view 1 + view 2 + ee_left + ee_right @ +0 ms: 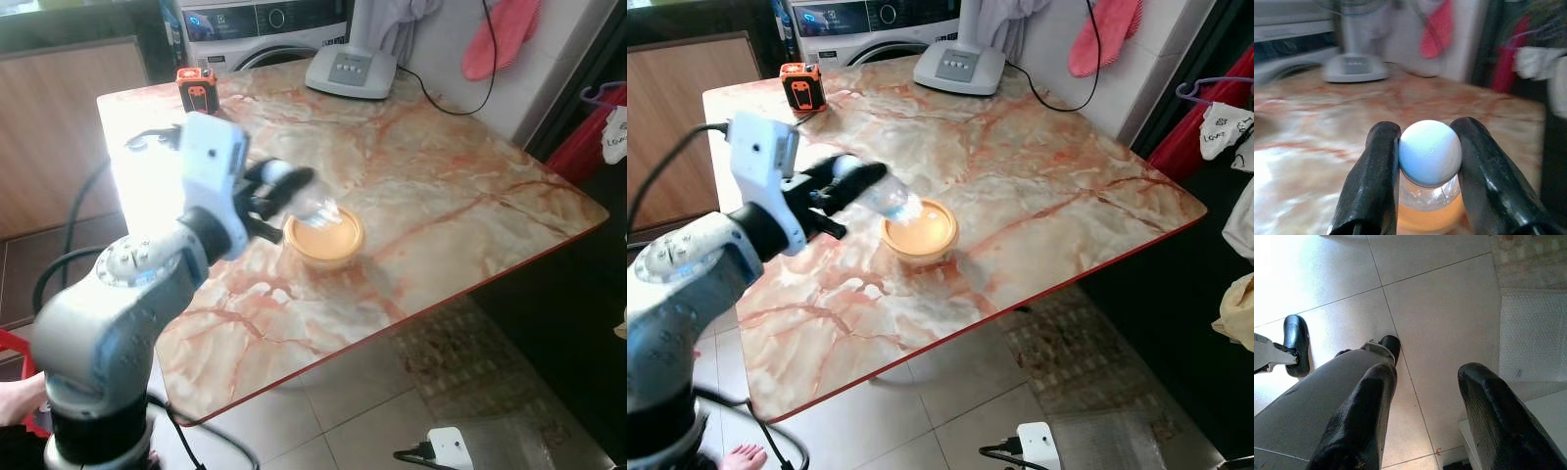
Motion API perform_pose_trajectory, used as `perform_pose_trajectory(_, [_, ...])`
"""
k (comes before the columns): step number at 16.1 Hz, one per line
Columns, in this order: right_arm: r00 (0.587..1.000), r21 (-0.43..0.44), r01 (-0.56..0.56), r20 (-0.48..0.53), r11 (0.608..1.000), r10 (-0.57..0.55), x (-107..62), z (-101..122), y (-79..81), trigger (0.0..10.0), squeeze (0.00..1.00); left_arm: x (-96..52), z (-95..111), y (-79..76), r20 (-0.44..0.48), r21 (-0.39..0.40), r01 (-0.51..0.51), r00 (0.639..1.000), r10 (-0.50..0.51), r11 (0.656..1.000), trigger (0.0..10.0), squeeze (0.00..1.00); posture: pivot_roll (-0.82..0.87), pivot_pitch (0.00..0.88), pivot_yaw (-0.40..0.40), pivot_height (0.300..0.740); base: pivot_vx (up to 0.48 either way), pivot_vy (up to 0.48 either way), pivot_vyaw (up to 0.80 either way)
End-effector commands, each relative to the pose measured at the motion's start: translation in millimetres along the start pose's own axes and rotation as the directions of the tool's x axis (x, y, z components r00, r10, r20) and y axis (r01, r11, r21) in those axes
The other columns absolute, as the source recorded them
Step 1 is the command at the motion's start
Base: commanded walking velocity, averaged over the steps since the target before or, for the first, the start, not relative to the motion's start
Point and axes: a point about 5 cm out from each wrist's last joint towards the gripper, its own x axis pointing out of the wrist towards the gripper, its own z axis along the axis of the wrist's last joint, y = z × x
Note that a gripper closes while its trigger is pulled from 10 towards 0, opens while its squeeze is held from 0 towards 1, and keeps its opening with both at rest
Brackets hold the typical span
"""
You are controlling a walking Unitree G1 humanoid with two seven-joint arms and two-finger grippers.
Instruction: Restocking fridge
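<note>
Marbled pink-and-cream bench (pixel 441 196) w/ red edge, standing on pale floor tiles (pixel 950 411). Behind it, a front-load washing machine (pixel 265 24); its panel text is too small to read.

Your left claw (pixel 1430 161) is held over the bench, its two black fingers (pixel 1374 181) pinching a small clear bottle (pixel 312 201) by its pale blue-white cap (pixel 1430 152). Bottle lies tilted, its lower end over an orange bowl (pixel 324 238) near bench centre; can't tell if they touch. No label is legible on the bottle.

Far corner: an orange-and-black tape measure (pixel 198 89), writing unreadable. Far edge: a white fan base (pixel 351 70) w/ grey buttons, black cable (pixel 446 103) trailing off.

Your right claw (pixel 1425 396) hangs over the floor tiles, fingers spread, holding nothing. Its white housing has a black cable.
</note>
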Motion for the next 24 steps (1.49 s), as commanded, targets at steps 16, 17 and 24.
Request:
perform_pose_trajectory(16, [0.989,0.140,0.089,0.104,0.986,-0.104,-2.9,-8,-1.7,10.0,0.00,-25.6,-78,4.2,0.230,0.344,-0.392,0.916,0.329,0.853,10.0,0.00,0.04,0.006,-0.064,0.740,0.000,0.000,0.00])
perform_pose_trajectory(17, [0.989,0.140,0.090,0.104,0.986,-0.105,-3.0,-8,-1.8,10.0,0.00,-26.4,-78,3.4,0.231,0.345,-0.393,0.916,0.328,0.852,10.0,0.00,0.04,0.006,-0.064,0.740,0.000,0.000,0.00])
perform_pose_trajectory(24, [0.990,0.142,0.092,0.097,0.986,-0.107,-3.2,-11,-0.8,10.0,0.00,-27.1,-81,1.2,0.241,0.359,-0.387,0.918,0.316,0.849,10.0,0.00,0.03,0.018,-0.058,0.740,0.000,0.000,0.00])
